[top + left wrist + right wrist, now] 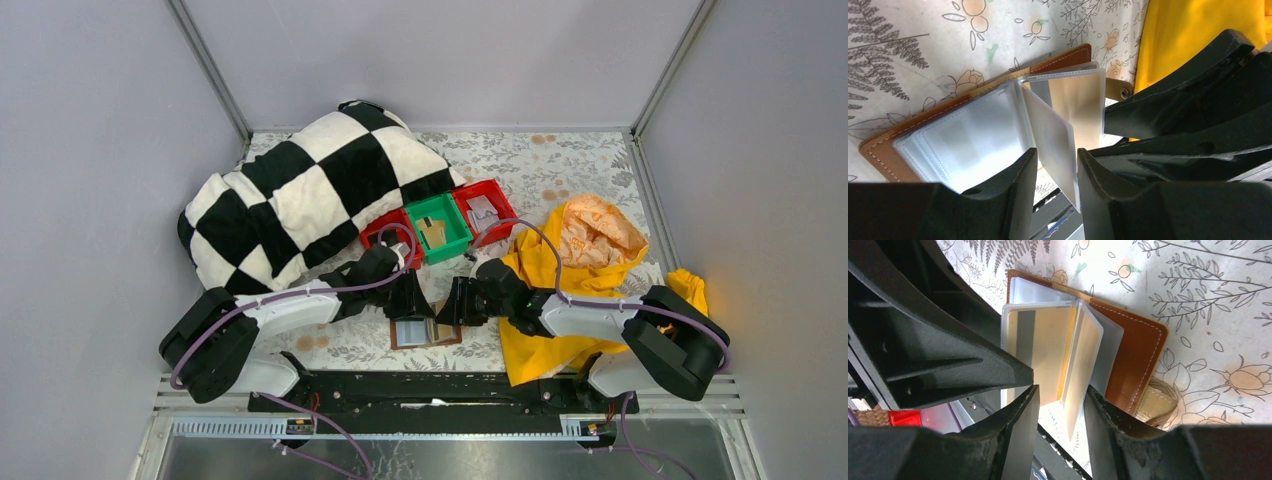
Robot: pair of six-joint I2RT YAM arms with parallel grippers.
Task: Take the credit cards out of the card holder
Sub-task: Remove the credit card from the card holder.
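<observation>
The brown card holder (425, 332) lies open on the floral table near the front edge, its clear sleeves fanned up. My left gripper (410, 300) and right gripper (458, 302) meet over it. In the left wrist view the holder (1058, 60) shows pale sleeves, and my open left gripper (1057, 160) straddles one raised sleeve (1050, 135) that leans on its right finger. In the right wrist view a tan credit card with a grey stripe (1040, 350) sits in a sleeve of the holder (1133, 355). My open right gripper (1060, 395) straddles another raised sleeve (1080, 365).
A black-and-white checkered blanket (300, 190) lies at the back left. A green bin (437, 227) stands between two red bins (485, 210) behind the holder. A yellow cloth (580, 260) lies under the right arm. The holder's tan clasp strap (1155, 405) sticks out sideways.
</observation>
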